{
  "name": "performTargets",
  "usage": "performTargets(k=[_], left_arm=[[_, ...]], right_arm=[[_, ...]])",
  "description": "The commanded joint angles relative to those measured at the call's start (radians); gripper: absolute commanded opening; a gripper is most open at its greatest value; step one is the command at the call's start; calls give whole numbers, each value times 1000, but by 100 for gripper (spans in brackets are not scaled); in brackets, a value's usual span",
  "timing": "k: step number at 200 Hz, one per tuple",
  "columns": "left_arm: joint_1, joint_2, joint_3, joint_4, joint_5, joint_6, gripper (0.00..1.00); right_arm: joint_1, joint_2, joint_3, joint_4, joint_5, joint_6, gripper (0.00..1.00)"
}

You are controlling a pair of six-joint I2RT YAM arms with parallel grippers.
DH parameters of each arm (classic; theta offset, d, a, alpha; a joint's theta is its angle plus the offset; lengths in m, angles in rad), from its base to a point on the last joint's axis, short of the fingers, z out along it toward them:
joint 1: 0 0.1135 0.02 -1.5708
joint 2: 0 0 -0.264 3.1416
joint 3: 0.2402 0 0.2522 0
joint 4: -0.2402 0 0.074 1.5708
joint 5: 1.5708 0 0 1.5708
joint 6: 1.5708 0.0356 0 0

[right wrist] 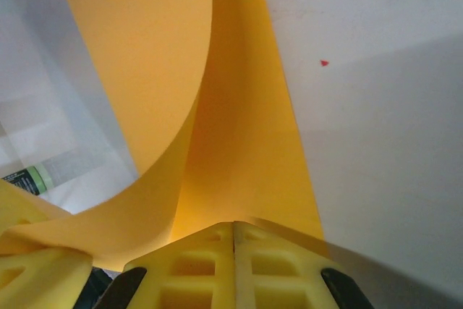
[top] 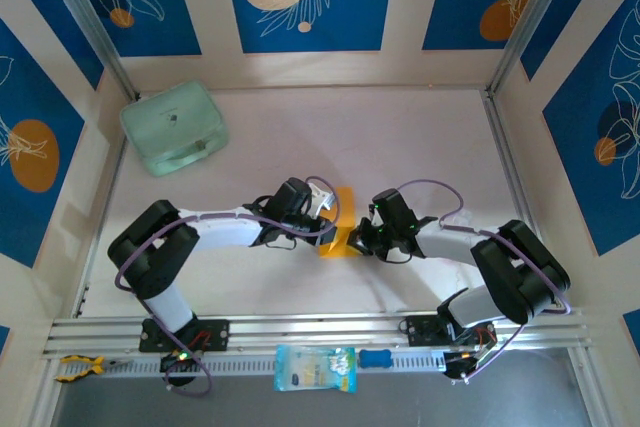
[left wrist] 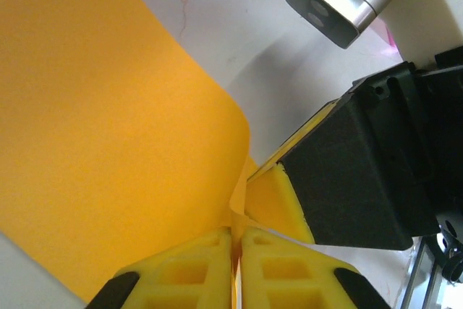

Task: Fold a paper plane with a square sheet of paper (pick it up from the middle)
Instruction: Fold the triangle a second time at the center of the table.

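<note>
- Top external view: left arm point(top: 200, 232) and right arm point(top: 470, 247) reach inward and meet near the middle of the surface point(top: 420, 147), with their wrists almost touching.
- Task item: the square sheet of paper point(top: 343, 222) — orange-yellow — sits between the two wrists at that meeting point, seen as a small bent strip. Whether its lower edge touches the surface cannot be told from above.
- Left wrist view: left jaws are closed tight. The two yellow fingers point(left wrist: 181, 273) press together with a thin edge of the sheet nipped in the seam between them. The sheet point(left wrist: 108, 128) sweeps up and away to the left in a broad curve.
- Same view: the right arm's black housing point(left wrist: 354, 179) stands just beside, to the right, and one of its yellow fingers point(left wrist: 278, 200) is close against the left fingertips.
- Right wrist view: right jaws are likewise closed, yellow fingers point(right wrist: 195, 265) meeting with no gap and the sheet point(right wrist: 159, 56) lying under their tip. The paper bends lengthwise — one flap arches over to the left, the other lies flatter.
- Lower-left corner of that view: a yellow finger point(right wrist: 29, 273) of the left jaws, just below the curl.
- Mint-green case point(top: 174, 127) rests at the far left corner of the surface, well apart from the sheet.
- Pale blue packet point(top: 314, 368) lies on the near rail between the arm bases, with a blue-handled item point(top: 375, 358) just beside it.
</note>
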Motion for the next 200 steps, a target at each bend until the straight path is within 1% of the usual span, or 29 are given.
performTargets(k=[1,26,69,102,123,145,164,200], left_arm=[[14,-26,5,-22,16,26,5],[15,-23,5,-21,14,29,0],[23,-15,-2,-16,7,22,0],[23,-6,-15,30,8,-25,0],[24,4,-19,56,10,-52,0],[23,10,-20,65,8,-62,0],[23,12,-19,61,7,-60,0],[23,6,-19,41,-10,-49,0]], right_arm=[[7,16,17,-51,22,-15,2],[7,24,23,-79,34,-26,2],[7,49,59,-186,77,-78,2],[1,62,102,-237,82,-127,2],[1,60,123,-218,56,-144,3],[3,50,121,-124,7,-119,3],[7,64,120,-78,-16,-96,3],[23,109,112,-78,-2,-70,3]])
